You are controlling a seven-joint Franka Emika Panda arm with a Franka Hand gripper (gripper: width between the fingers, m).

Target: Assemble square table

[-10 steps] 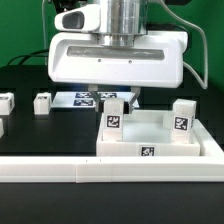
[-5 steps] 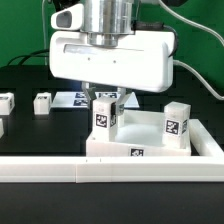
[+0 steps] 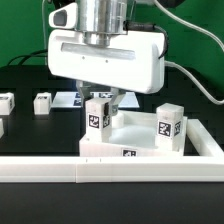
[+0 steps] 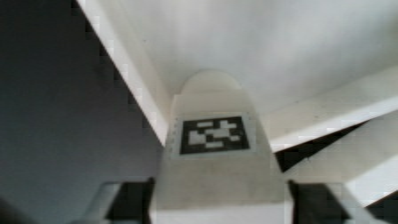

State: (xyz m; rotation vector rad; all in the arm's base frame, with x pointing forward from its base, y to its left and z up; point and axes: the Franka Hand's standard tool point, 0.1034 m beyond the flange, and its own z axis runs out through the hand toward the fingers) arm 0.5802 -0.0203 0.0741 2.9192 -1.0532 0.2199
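I see the gripper [image 3: 101, 98] half closed on 1 leg [image 3: 98, 116]. It fills the gap between both fingers [image 4: 125, 203] and stands upright at a corner of the square table [image 3: 135, 142], just below them. A 2nd leg [image 3: 168, 126] stands at another corner, apart from the fingers.

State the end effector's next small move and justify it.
Probably release the white tagged block leg in its corner socket. The end effector is shut on this leg, which stands upright at a corner of the white plastic square slab; a second leg stands at another corner.
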